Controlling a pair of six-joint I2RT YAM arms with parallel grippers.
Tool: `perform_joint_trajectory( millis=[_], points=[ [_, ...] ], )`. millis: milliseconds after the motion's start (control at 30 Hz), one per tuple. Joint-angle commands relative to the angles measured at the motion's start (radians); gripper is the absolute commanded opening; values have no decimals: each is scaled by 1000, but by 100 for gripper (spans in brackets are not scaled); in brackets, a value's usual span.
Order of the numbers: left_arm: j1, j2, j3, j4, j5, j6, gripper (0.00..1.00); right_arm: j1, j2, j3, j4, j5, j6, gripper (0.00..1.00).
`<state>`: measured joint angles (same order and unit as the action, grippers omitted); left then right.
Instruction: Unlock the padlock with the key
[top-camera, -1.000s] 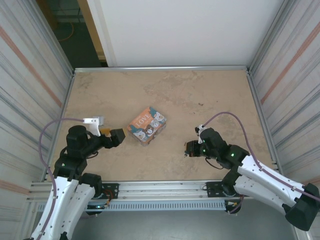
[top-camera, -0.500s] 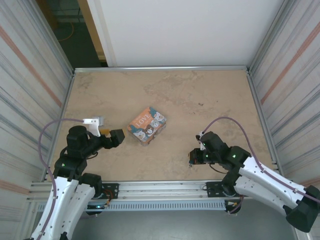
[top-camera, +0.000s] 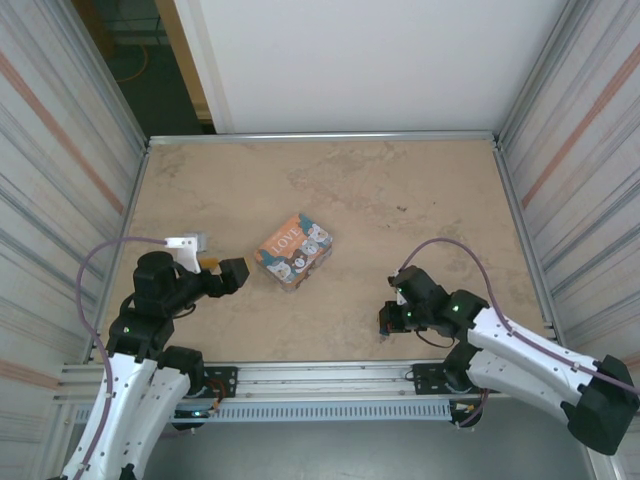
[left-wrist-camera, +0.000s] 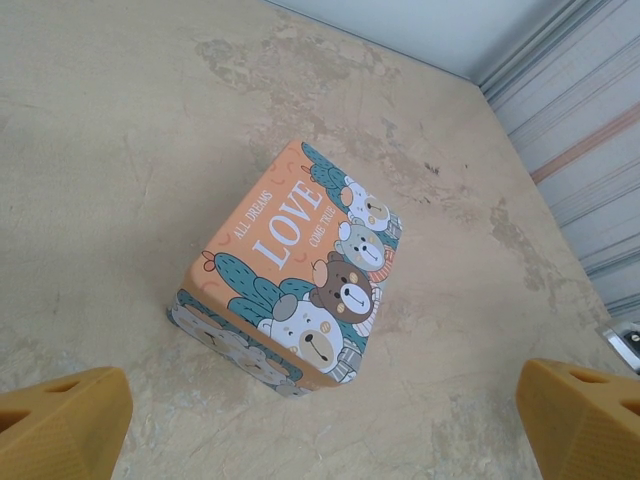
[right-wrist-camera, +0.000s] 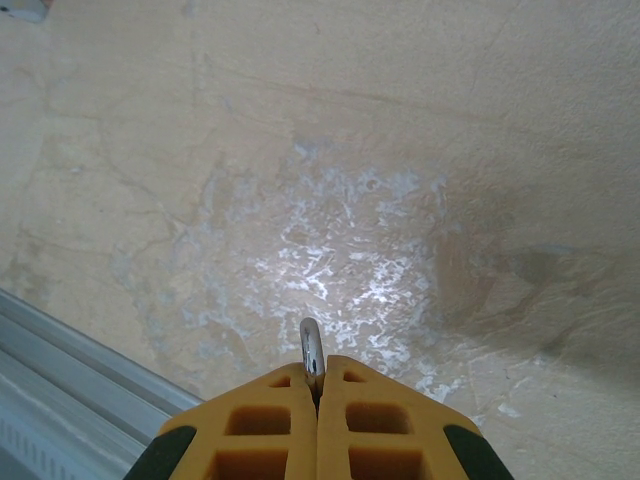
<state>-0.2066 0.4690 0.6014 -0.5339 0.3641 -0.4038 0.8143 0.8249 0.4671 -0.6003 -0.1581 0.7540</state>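
An orange rectangular "LOVE" tin with cartoon bears sits on the beige desk, just ahead of the left fingers, which are raised and spread wide. The right arm reaches low near the front rail. The right fingers are pinched on a thin silvery metal loop; whether it is padlock or key, I cannot tell.
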Motion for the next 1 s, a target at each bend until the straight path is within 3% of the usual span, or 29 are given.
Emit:
perform_joint_trajectory(
  millis=[0, 433, 967],
  points=[
    [7, -3, 6, -21, -16, 17, 99, 9, 36, -4, 22, -7, -20, 0],
    [8, -3, 5, -28, -15, 16, 99, -3, 195, 7, 105, -38, -62, 0],
    [7, -3, 3, -28, -16, 15, 99, -27, 235, -5, 132, -30, -65, 6]
  ],
)
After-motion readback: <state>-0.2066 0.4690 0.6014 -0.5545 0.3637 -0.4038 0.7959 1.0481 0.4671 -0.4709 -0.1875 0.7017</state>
